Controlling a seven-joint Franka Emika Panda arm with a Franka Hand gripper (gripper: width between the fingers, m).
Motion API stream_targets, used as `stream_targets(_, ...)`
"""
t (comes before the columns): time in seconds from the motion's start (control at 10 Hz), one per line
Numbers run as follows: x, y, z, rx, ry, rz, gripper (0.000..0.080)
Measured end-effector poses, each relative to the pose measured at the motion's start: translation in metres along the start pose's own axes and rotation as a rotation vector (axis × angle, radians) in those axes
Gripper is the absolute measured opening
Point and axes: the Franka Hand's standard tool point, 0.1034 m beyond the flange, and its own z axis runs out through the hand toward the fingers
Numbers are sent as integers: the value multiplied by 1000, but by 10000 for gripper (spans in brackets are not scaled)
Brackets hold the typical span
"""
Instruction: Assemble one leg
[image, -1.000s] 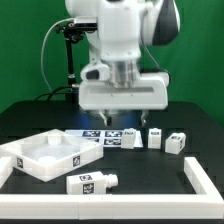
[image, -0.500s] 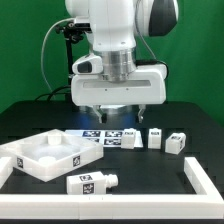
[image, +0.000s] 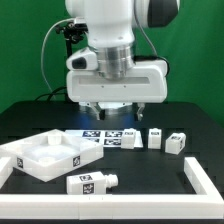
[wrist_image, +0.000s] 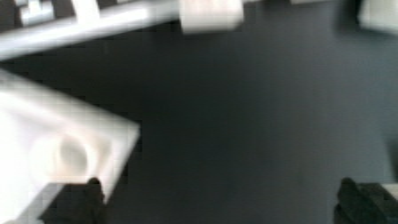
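Note:
Several white legs with black-and-white tags lie on the black table: one leg (image: 90, 182) in front, and three more (image: 130, 138), (image: 155, 137), (image: 176, 142) in a row at the exterior view's right. My gripper (image: 112, 108) hangs above the table in front of that row, open and empty, touching nothing. The wrist view is blurred: my gripper (wrist_image: 219, 205) has its dark fingertips (wrist_image: 71, 200) far apart with bare table between them. Legs show far off.
The large flat square white panel (image: 30, 162) with a raised rim lies at the exterior view's left and also shows in the wrist view (wrist_image: 45, 130). The marker board (image: 96, 136) lies behind the gripper. A white rail (image: 205, 185) borders the table's front.
The gripper has risen and shifted slightly to the exterior view's left. The legs and the panel have not moved.

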Motion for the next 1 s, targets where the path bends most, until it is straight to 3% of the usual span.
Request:
stream_targets(0.1, 5, -4, -7, 6, 10, -4, 649)
stream_targets(0.6, 2, -1, -1, 1, 6, -6, 649)
stream_targets(0.7, 14, -3, -2, -13, 13, 43, 649)
stream_targets(0.9, 56, -15, 2, -36, 55, 145, 649)
stream_targets(1.0, 71, -13, 9, -17, 76, 185, 649)
